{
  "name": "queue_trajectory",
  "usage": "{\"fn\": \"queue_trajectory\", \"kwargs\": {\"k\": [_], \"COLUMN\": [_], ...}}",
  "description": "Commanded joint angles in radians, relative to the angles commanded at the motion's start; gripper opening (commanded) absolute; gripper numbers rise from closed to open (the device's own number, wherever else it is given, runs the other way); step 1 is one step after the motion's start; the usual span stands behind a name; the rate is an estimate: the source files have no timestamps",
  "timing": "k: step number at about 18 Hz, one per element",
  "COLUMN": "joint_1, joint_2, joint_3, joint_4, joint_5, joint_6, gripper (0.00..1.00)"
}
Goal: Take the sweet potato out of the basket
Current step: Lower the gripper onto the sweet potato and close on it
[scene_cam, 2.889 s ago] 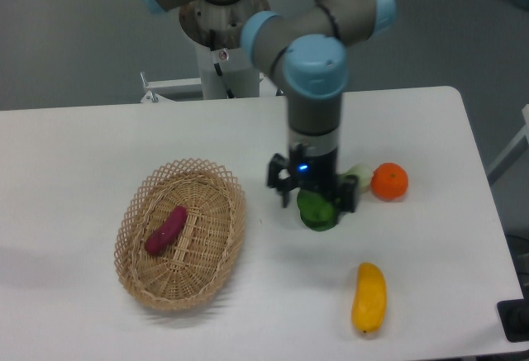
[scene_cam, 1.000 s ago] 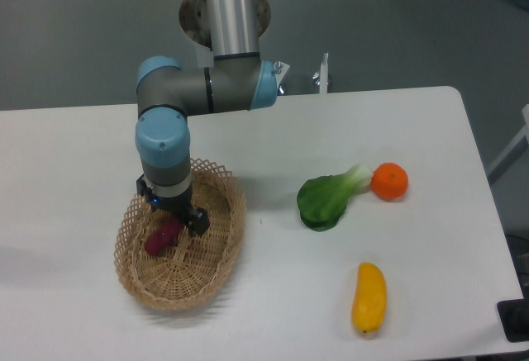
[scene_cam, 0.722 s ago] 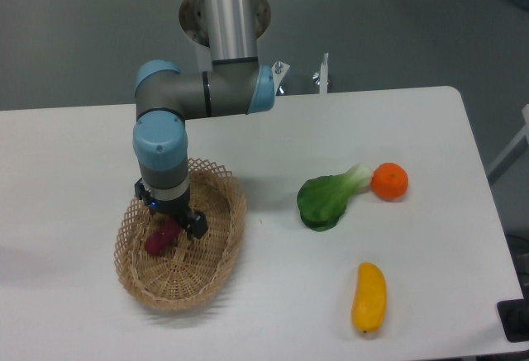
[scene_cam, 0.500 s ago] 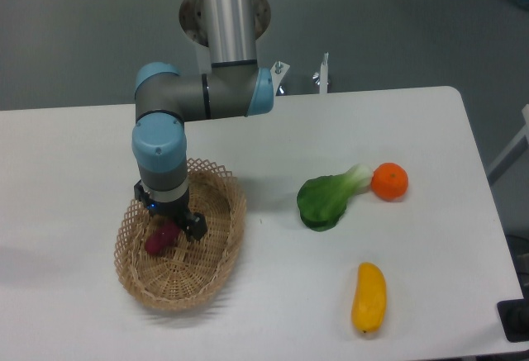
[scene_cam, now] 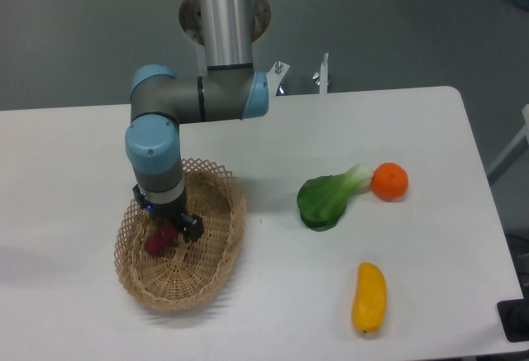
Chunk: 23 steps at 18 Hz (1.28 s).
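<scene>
White tabletop (scene_cam: 273, 287) fills most of the view, set against a grey wall, with the silver and light-blue arm reaching down from its mount at the back edge. An oval, shallow, tan wicker basket with an open-lattice rim (scene_cam: 219, 249) is seen on the left part of the table. Inside it, toward the left half, a small, elongated, reddish-purple sweet potato (scene_cam: 160, 238) is lying on the woven floor, tilted with its upper end toward the right. The black two-finger gripper (scene_cam: 169, 225) is lowered into the basket directly over that upper end, so that only the lower part of the tuber is left showing, just below and to the left of the fingers. One dark finger is seen at the right of the tuber and appears close against it; whether the fingers are spread or pressed onto it cannot be told, since the wrist hides the gap. Well apart to the right, a green leafy vegetable with a pale stem (scene_cam: 326, 199) is lying beside a round orange fruit (scene_cam: 389, 181), the stem nearly touching it. Nearer the front edge, a yellow oblong fruit (scene_cam: 369, 297) is lying alone.
</scene>
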Motion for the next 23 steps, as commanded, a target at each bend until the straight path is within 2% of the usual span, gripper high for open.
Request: {"fn": "queue_trajectory", "kwargs": {"k": [3, 4, 9, 11, 23], "joint_1": [-0.002, -0.002, 0.0, 0.0, 0.0], "joint_2": [0.0, 0.0, 0.002, 0.003, 0.009], "joint_3": [0.0, 0.0, 0.005, 0.006, 0.009], "joint_4": [0.002, 0.002, 0.002, 0.002, 0.0], "joint_5": [0.0, 0.0, 0.002, 0.002, 0.021], "joint_6": [0.0, 0.0, 0.002, 0.006, 0.012], "gripper": [0.9, 0.87, 0.54, 0.47, 0.35]}}
